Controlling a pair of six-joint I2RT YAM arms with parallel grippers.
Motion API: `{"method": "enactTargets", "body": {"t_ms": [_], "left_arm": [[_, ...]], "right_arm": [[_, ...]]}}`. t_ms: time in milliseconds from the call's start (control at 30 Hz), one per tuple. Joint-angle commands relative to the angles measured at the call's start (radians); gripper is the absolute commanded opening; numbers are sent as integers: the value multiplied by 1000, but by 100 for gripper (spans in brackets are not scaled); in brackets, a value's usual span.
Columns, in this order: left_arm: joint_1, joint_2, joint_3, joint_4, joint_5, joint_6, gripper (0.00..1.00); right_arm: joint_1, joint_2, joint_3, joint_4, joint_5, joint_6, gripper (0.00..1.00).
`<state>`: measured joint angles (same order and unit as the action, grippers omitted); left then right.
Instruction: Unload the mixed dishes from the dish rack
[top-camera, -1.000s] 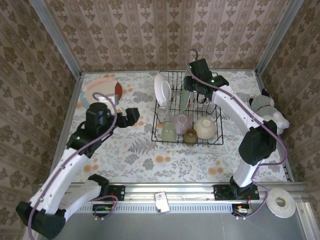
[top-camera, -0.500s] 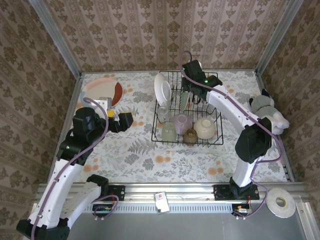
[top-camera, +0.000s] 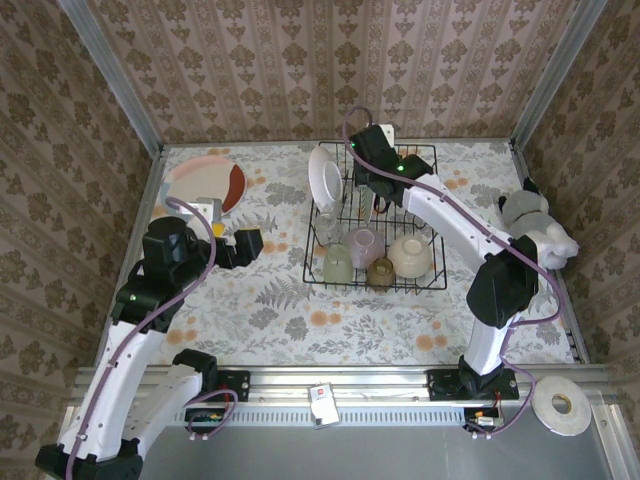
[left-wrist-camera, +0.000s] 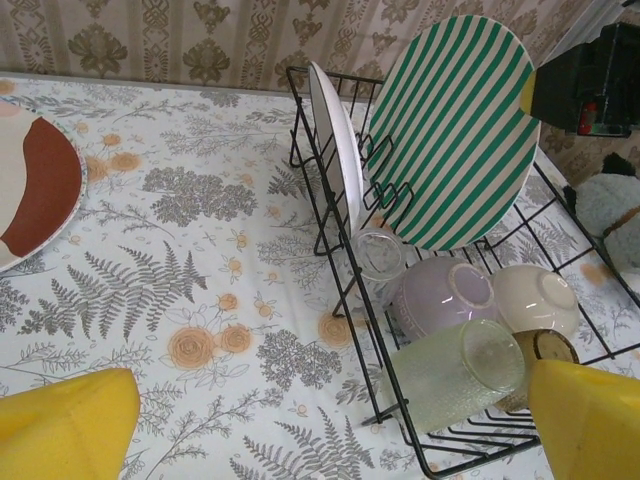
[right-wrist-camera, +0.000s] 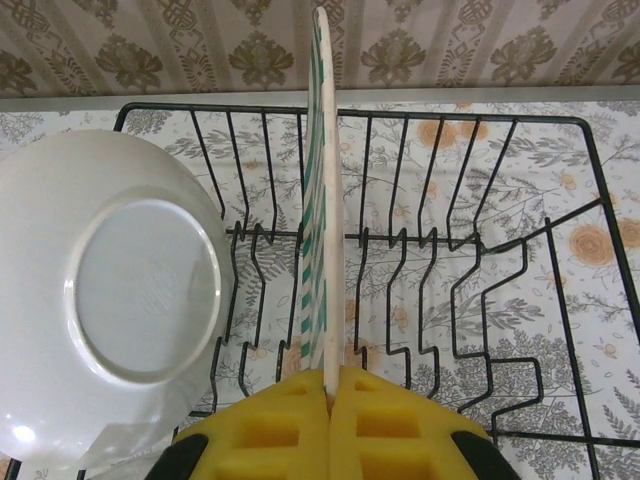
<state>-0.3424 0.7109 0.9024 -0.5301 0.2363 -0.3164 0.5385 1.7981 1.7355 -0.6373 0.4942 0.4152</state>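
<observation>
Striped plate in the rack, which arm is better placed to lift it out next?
Right. The right gripper is shut on the edge of the striped plate in the rack. The left gripper is open over the table, left of the rack, holding nothing.

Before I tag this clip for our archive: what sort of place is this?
Probably a mock kitchen test cell, not a home: wallpapered panels box in a floral table, two robot arms sit on a metal rail, and a dish rack holds a green-striped plate.
</observation>
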Motion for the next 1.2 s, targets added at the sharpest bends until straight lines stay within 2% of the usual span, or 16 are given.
{"method": "enactTargets", "body": {"t_ms": [0, 433, 700, 933, 1167], "left_arm": [[13, -18, -14, -8, 10, 20, 100], [28, -17, -30, 4, 15, 7, 100], [35, -4, -31, 20, 32, -6, 100], [47, 32, -62, 127, 135, -83, 100], [77, 97, -79, 263, 304, -163, 100]], "right_arm": [[17, -78, 7, 16, 78, -3, 0], [20, -195, -17, 47, 158, -51, 0], [10, -341, -85, 45, 85, -79, 0], [-125, -503, -190, 60, -282, 10, 0], [-333, -608, -318, 179, -730, 162, 0]]}}
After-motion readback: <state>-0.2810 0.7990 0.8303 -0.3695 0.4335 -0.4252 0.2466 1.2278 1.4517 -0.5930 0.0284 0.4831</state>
